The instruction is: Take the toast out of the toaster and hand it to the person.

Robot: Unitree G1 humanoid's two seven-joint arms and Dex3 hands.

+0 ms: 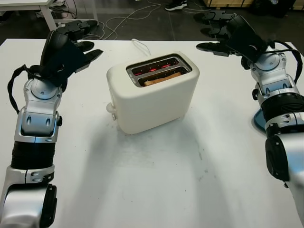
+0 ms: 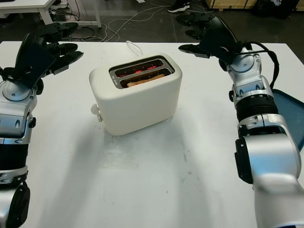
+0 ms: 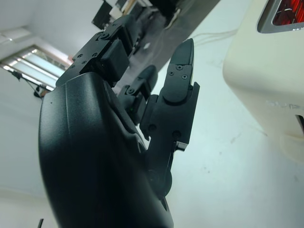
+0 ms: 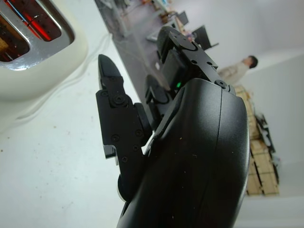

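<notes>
A cream two-slot toaster (image 1: 154, 95) stands in the middle of the white table (image 1: 156, 180). Its far slot glows red inside. A slice of toast (image 1: 162, 78) sits low in the near slot, its brown top edge showing. My left hand (image 1: 78, 40) is raised over the table's far left, open, a hand's width from the toaster's left side. My right hand (image 1: 223, 33) is up at the far right, open, apart from the toaster. The toaster's lever knob (image 1: 110, 108) is at its near left end.
A blue plate (image 2: 290, 118) lies at the table's right edge, partly behind my right forearm. The toaster's white cord (image 1: 141, 46) runs off the far edge. Cables and a person's shoe (image 1: 176, 5) are on the dark floor beyond. A person (image 4: 240, 68) stands far off.
</notes>
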